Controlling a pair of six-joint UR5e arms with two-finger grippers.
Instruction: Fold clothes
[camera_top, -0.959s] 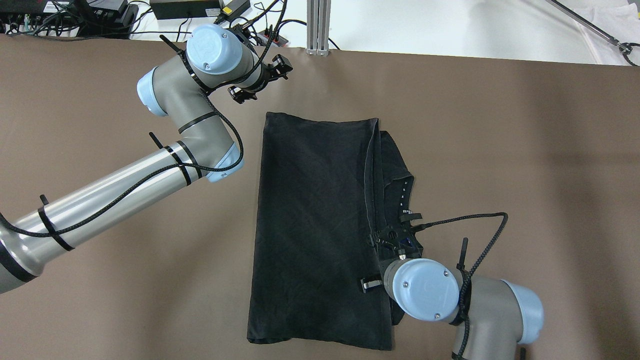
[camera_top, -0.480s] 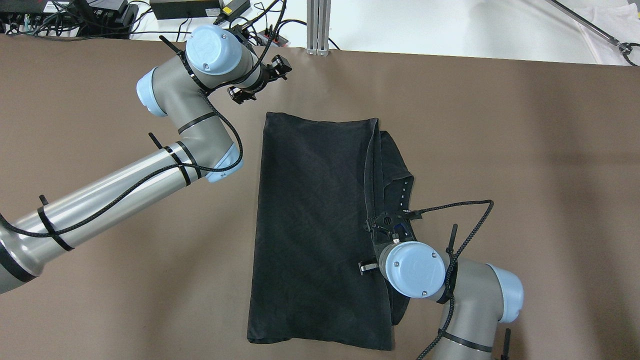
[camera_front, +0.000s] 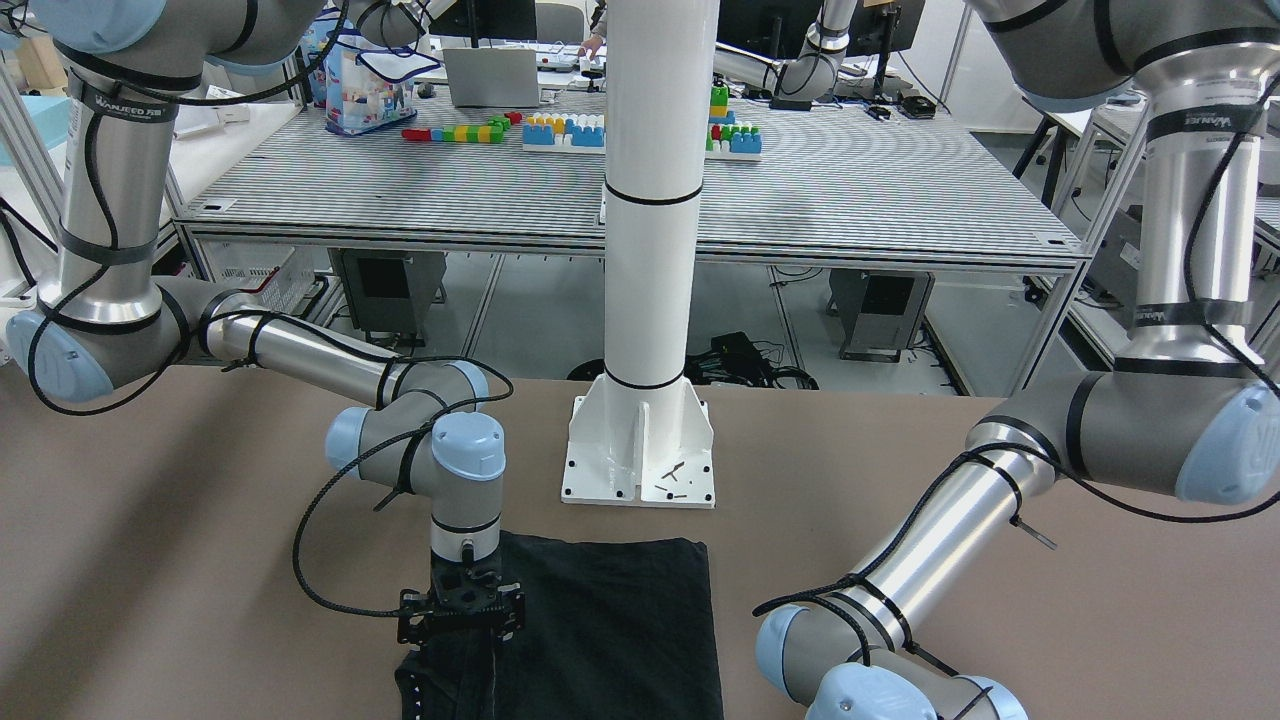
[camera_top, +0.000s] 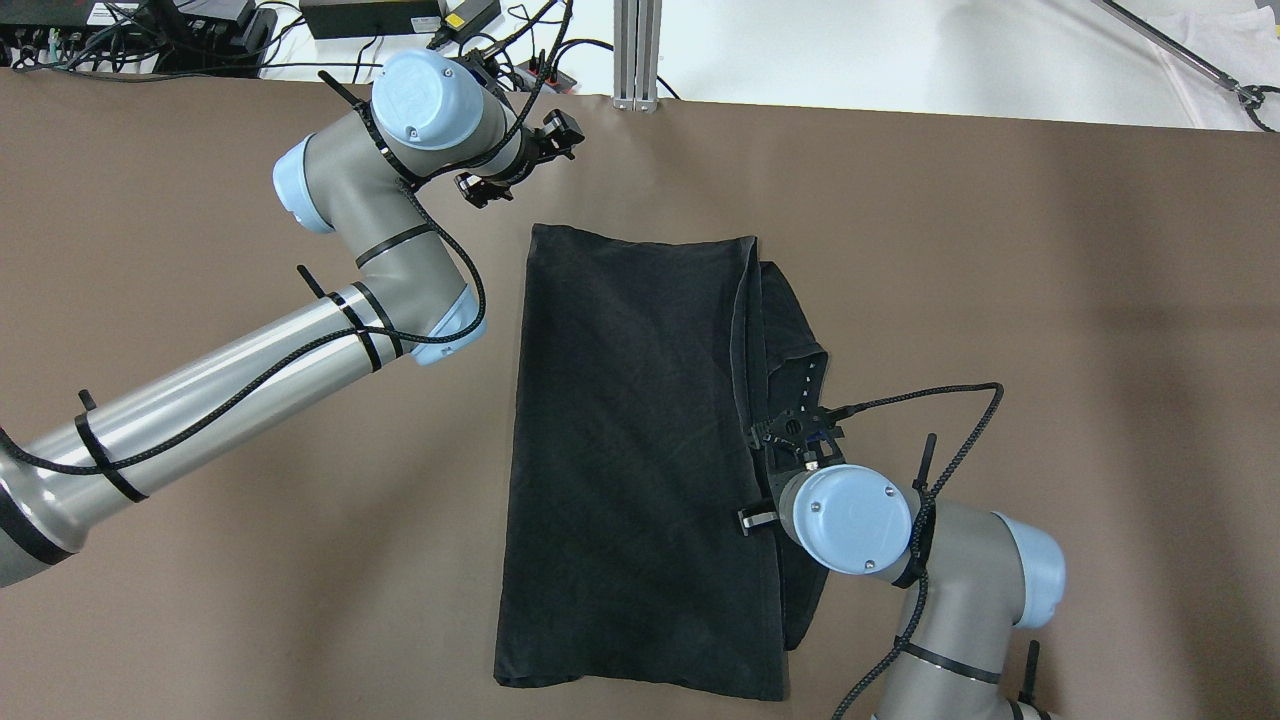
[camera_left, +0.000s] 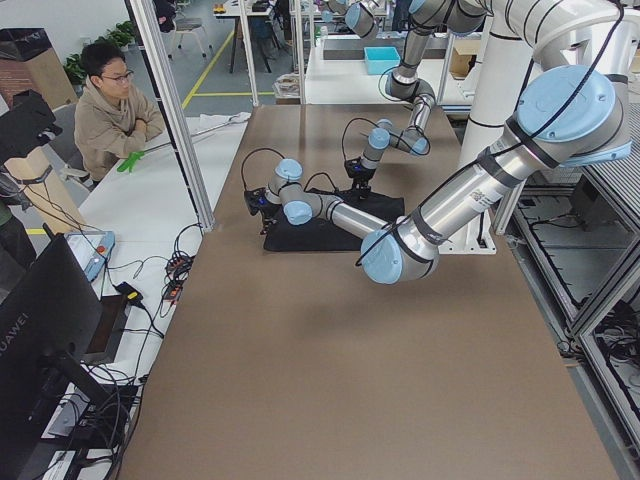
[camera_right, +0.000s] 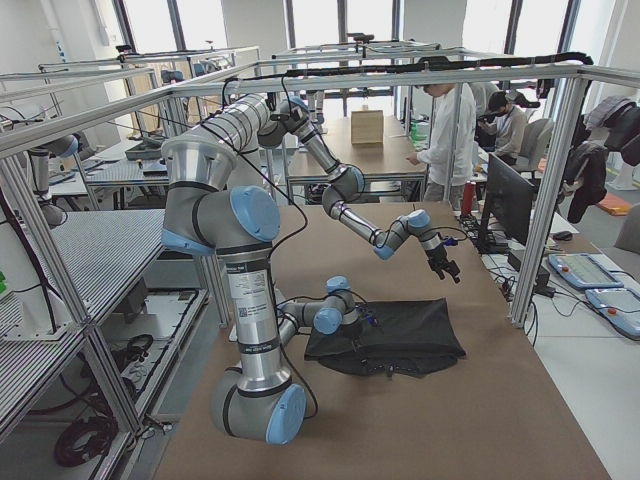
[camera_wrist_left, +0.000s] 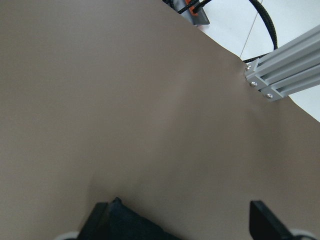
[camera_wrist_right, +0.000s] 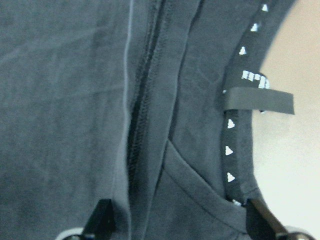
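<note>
**Right gripper poised over the collar edge of a half-folded garment**

The plain black soft fabric garment (camera_top: 630, 460) lies flat on the brown table (camera_top: 1000, 300), just beyond the white pillar's square base plate (camera_front: 640, 455), already doubled lengthwise. The right gripper (camera_top: 795, 425) hangs over the edge to the robot's right of that plate, fingers spread to either side of the stitched hem and the dark neckband with white triangle marks (camera_wrist_right: 231, 150), probably to catch the layers there for the next fold. The left gripper (camera_top: 515, 160), also spread, waits over bare table off the corner farthest from the plate, likely keeping clear. Whether the right fingertips touch the cloth cannot be told. The upper flap hides what lies under it, and the front view cuts off the garment's far end.
</note>
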